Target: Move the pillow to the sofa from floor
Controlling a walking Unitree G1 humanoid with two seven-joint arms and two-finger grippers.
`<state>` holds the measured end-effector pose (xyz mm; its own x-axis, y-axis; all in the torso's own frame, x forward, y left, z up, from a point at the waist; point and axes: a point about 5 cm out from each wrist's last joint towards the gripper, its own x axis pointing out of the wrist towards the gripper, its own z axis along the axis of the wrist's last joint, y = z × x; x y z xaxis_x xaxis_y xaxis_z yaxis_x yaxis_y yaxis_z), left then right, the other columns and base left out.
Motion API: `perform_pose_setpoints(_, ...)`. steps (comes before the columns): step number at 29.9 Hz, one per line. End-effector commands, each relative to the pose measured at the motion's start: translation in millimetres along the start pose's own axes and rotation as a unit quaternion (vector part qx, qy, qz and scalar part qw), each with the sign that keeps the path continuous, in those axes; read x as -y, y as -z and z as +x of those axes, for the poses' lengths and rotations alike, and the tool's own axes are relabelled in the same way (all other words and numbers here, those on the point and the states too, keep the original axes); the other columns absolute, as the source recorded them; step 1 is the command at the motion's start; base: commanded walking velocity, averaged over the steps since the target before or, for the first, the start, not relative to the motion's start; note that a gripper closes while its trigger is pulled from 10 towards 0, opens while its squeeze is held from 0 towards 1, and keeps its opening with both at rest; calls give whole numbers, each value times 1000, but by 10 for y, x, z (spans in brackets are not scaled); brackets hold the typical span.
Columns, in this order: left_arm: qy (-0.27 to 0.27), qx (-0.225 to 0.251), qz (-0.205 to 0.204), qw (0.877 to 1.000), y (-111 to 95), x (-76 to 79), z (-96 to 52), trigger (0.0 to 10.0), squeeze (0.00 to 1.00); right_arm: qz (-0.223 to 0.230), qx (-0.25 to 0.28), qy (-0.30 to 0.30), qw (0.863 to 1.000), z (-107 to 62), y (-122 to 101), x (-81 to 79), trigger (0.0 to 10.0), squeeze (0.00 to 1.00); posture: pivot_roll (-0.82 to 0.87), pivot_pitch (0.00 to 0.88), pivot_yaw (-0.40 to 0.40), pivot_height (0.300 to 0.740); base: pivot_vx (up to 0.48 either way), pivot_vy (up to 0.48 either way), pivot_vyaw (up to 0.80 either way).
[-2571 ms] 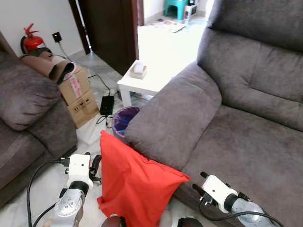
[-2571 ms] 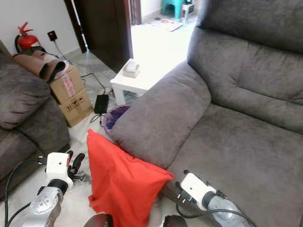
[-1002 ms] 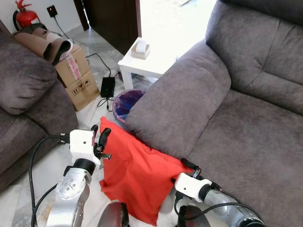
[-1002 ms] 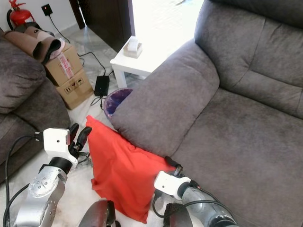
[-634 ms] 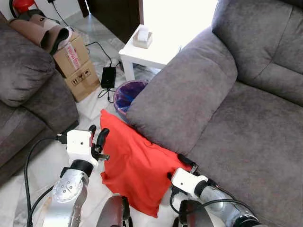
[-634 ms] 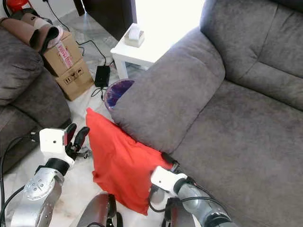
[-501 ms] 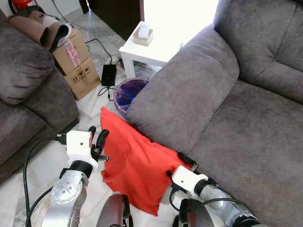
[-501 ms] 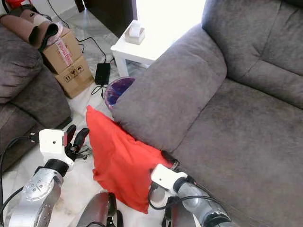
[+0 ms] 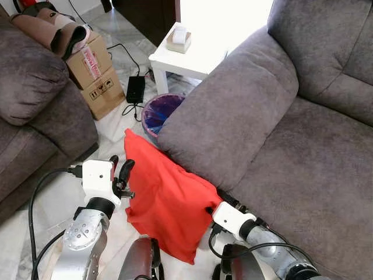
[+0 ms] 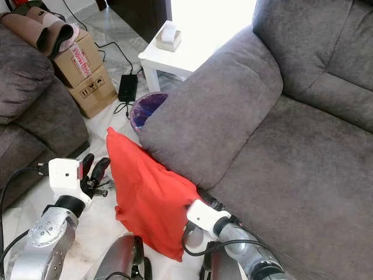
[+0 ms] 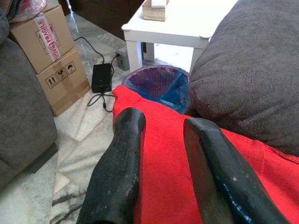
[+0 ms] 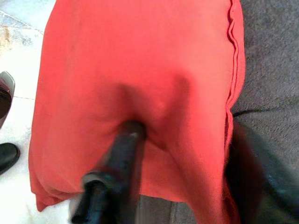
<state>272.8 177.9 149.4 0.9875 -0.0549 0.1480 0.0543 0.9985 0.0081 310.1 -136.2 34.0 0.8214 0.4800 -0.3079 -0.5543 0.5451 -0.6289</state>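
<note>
Pillow, red fabric point(image 9: 166, 201), is leaning on the floor against the grey sofa's point(image 9: 303, 157) armrest. Right hand point(image 12: 182, 154) is pinching its corner; left hand point(image 9: 119, 175), fingers apart, should be closing on the opposite edge before lifting.

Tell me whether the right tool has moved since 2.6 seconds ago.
Yes. The right tool has moved from off the sofa's front edge in toward the red pillow, and now presses into its right edge.
</note>
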Motion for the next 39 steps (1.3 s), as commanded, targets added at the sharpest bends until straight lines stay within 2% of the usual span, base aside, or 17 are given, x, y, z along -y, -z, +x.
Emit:
perform_pose_setpoints(1,-4,-9,-2,1000,27,-12,-37,10000,0,20,-4,-13,1000,-31,41,-121,0,0,128,338,36,637,0,0,0)
perform_pose_setpoints(11,-2,-3,-6,1000,10,-2,38,10000,0,29,4,-17,999,10,-17,-141,0,0,136,322,31,637,0,0,0)
perform_pose_setpoints(22,-9,-1,-7,1000,33,16,31,10000,0,38,5,-21,999,7,-15,-114,0,0,140,303,-11,637,0,0,0)
perform_pose_setpoints(36,-12,-4,-11,1000,66,31,62,10000,0,52,6,-21,998,20,-30,-117,0,0,101,280,-25,637,0,0,0)
perform_pose_setpoints(39,-10,-12,-18,1000,132,49,81,10000,0,62,4,-33,998,14,-25,-205,0,0,78,245,-20,637,0,0,0)
